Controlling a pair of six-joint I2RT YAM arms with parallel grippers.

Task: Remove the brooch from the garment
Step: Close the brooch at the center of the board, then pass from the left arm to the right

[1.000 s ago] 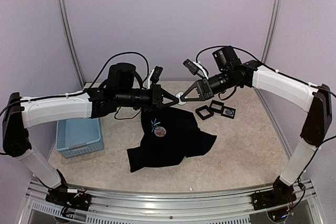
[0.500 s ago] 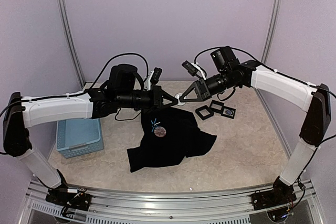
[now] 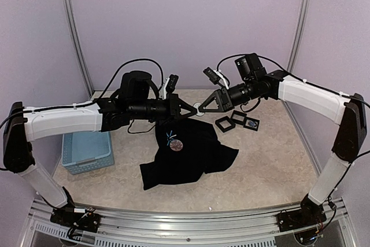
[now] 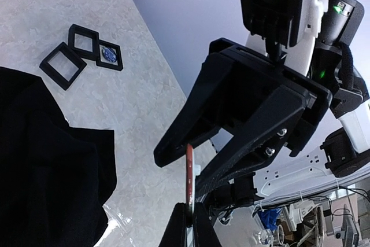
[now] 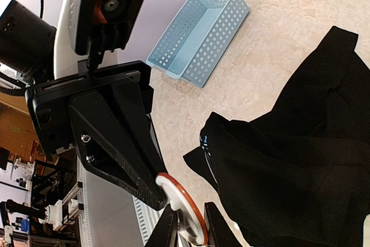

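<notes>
So: beige tabletop, lilac walls; left jaws pinch red-rimmed disc, right jaws spread.

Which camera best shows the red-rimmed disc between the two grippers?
The right wrist view: the disc shows its white face and red rim up close. The left wrist view has it edge-on, a thin red line; the top view, a tiny pale dot.

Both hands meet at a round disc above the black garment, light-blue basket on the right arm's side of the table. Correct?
One thing is off: the light-blue basket is on the left arm's side of the table, left of the garment, as the top external view shows. The rest stands: the left hand and right hand meet at a round disc above the black garment.
</notes>
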